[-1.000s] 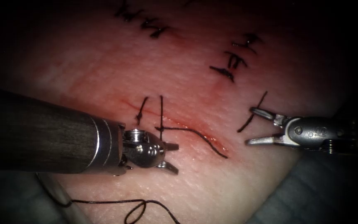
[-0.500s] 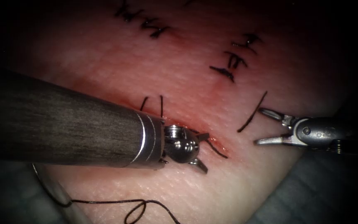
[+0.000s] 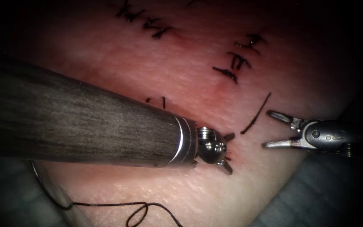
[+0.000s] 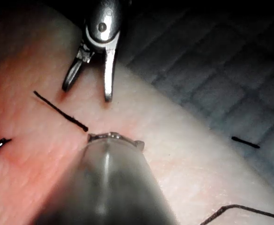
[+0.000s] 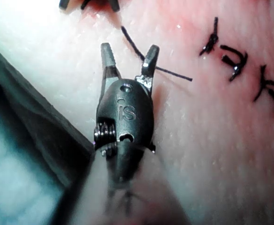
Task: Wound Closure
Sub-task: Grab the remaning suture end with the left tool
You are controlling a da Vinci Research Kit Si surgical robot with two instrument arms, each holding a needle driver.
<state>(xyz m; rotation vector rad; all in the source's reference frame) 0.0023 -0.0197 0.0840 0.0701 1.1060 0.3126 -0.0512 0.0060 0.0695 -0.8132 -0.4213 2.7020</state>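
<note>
Pink tissue (image 3: pixel 156 63) on a dark grey mat (image 3: pixel 324 197); the left wrist view shows a grid pattern on the mat (image 4: pixel 211 70).

Far side from the left tool's tip, under its shaft: a thin grey arc (image 3: pixel 47 187) at the tissue edge, which reads as the needle. It lies loose, not in the tissue, and neither tool holds it. Thread (image 3: pixel 139 208) runs from its end and curls into a loop on the tissue below the shaft.

Left tool (image 3: pixel 231 152): shaft comes in low across the tissue and covers most of the cut (image 3: pixel 234 147). Jaws apart, the end of a thread tail between them but not gripped, tips right over the reddened line of the cut. Same tip from its own camera (image 4: pixel 115 139): two jaw ends spread, empty. Two short stitch tails (image 3: pixel 156 101) poke out just above the shaft, behind the tip.

Old stitches (image 3: pixel 236 63) sit well above both tools.

Between the two tools: a cut piece of thread (image 3: pixel 255 113), loose on the tissue right of the cut, also seen in the wrist views (image 4: pixel 59 110) (image 5: pixel 174 74).

Right tool (image 3: pixel 269 129): jaws spread wide, holding nothing, tips just beside that loose piece. From its own camera (image 5: pixel 129 49) the piece passes under the open jaws and is not gripped. The left wrist view shows the same tool (image 4: pixel 87 91) with jaws apart, facing the left tool's tip.

Another short scrap of thread (image 4: pixel 244 142) lies on the mat, off the tissue.
</note>
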